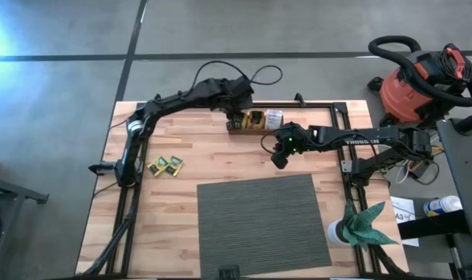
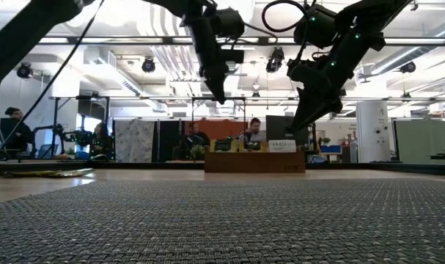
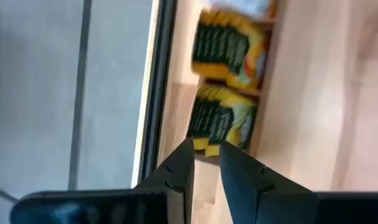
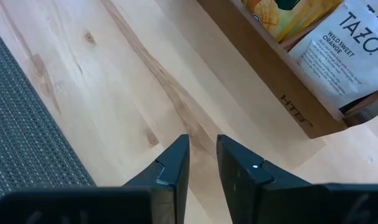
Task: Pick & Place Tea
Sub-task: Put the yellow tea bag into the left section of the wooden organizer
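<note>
**Both grippers empty near the wooden tray; sachets in the tray and on the table**

1. Left arm. I see it reaching from the table's left side across to the far edge, with the left gripper (image 1: 234, 118) above the left end of the wooden tray (image 1: 237, 130). In the left wrist view its fingers (image 3: 179, 171) stand a narrow gap apart and nothing sits between them. Past the fingertips that view shows two yellow sachets with dark centres (image 3: 223, 118) lying in the tray, one beyond the other.

2. Right arm. It extends from the right side toward the middle of the table. The right gripper (image 1: 279, 159) hangs over bare wood, just in front of the tray and near the far edge of the grey mat (image 1: 259, 225). In the right wrist view its fingers (image 4: 173, 165) are slightly parted and hold nothing. The same view shows a white sachet (image 4: 338, 53) standing in one tray compartment, with an orange sachet (image 4: 276, 15) in the compartment next to it.

3. Loose tea. Two yellow-green sachets (image 1: 166, 164) lie flat on the table (image 1: 181, 202) close to the left arm's base, well apart from the tray.

4. Low view. Both grippers are raised clear of the table surface, above the tray (image 2: 255, 161)
</note>
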Action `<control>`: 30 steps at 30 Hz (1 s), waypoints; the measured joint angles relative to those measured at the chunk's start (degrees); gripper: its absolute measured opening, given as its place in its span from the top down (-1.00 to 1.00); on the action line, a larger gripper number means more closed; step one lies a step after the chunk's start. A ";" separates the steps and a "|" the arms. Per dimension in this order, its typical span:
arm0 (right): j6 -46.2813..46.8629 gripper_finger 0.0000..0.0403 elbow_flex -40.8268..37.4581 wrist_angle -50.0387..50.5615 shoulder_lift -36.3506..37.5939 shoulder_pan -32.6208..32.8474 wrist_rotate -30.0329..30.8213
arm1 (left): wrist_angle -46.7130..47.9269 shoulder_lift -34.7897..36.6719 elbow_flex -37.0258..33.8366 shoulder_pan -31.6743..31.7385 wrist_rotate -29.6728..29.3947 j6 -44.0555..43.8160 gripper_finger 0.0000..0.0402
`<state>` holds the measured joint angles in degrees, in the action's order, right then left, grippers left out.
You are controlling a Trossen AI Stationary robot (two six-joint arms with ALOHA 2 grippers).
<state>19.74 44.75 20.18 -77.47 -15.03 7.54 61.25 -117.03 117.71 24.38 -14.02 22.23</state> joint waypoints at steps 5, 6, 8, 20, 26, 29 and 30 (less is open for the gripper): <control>-0.46 0.64 -0.02 0.03 0.00 0.00 -0.01 | 1.24 1.23 -0.92 -0.71 0.15 -0.86 0.65; -0.45 0.64 -0.02 0.19 0.00 0.00 -0.05 | 2.31 1.44 -1.44 -0.67 0.13 -1.88 0.65; -0.42 0.64 -0.02 0.60 0.00 0.00 -0.08 | 4.74 2.21 -3.19 -0.67 0.14 -4.32 0.65; -0.23 0.59 -0.31 0.18 0.00 0.00 -0.23 | 7.69 22.50 -39.56 -6.56 2.90 -39.06 0.65; -0.22 0.62 -0.31 -0.85 0.00 -0.03 -0.24 | 1.64 33.29 -57.53 -12.01 9.59 -61.81 0.65; -0.21 0.60 -0.31 -1.78 0.00 -0.02 -0.37 | 0.18 35.73 -64.59 -13.64 10.29 -71.12 0.65; -0.21 0.59 -0.31 -1.93 0.00 -0.02 -0.51 | -0.03 36.04 -66.53 -13.94 10.31 -73.48 0.65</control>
<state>19.53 44.45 18.26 -77.47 -15.05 7.03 61.22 -80.99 51.18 10.44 -3.71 -51.24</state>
